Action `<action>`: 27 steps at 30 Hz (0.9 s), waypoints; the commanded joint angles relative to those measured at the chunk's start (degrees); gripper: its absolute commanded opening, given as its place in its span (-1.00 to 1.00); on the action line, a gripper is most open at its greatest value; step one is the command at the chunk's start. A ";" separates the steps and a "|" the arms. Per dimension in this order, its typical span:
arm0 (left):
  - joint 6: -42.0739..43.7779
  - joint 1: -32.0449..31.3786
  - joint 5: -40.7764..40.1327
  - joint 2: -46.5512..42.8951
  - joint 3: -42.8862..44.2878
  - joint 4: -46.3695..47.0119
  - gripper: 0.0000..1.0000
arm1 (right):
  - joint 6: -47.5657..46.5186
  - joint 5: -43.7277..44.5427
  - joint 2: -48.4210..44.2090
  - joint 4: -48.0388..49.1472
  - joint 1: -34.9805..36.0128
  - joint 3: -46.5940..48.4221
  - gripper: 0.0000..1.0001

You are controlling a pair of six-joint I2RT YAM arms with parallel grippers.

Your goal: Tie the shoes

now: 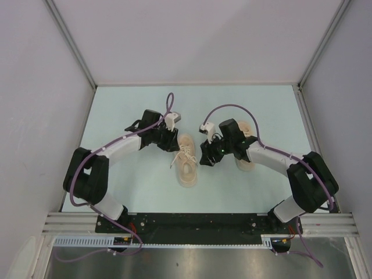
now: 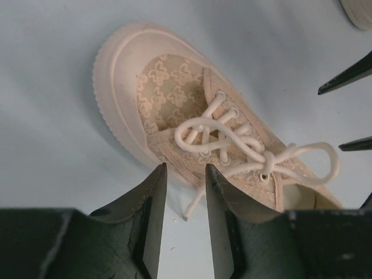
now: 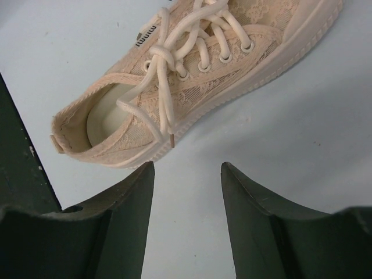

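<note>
Shoe (image 2: 174, 99) light; laces (image 2: 221, 136) thin, limp: pinch near ends. Left hand (image 2: 186, 168) narrow, lace tip (image 2: 187, 214) below fingers (image 2: 152, 197), ungripped; right hand (image 3: 187, 165) half-wide, empty.

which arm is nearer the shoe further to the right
Right. The right arm passes directly over that shoe, covering most of it; the left gripper is beyond the middle shoe, at its left side.

the pale blue-green tabletop (image 1: 133, 110) carries two beige sneakers, soles down. the middle shoe (image 1: 187, 161) lies near its centre, off-white laces knotted with a loop; the second shoe (image 1: 249, 129) lies toward the right edge, partly covered.
</note>
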 commanded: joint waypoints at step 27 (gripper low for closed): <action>-3.38 -4.33 -6.70 6.64 5.99 1.62 -0.49 | 1.73 4.10 3.99 6.40 4.72 4.39 0.06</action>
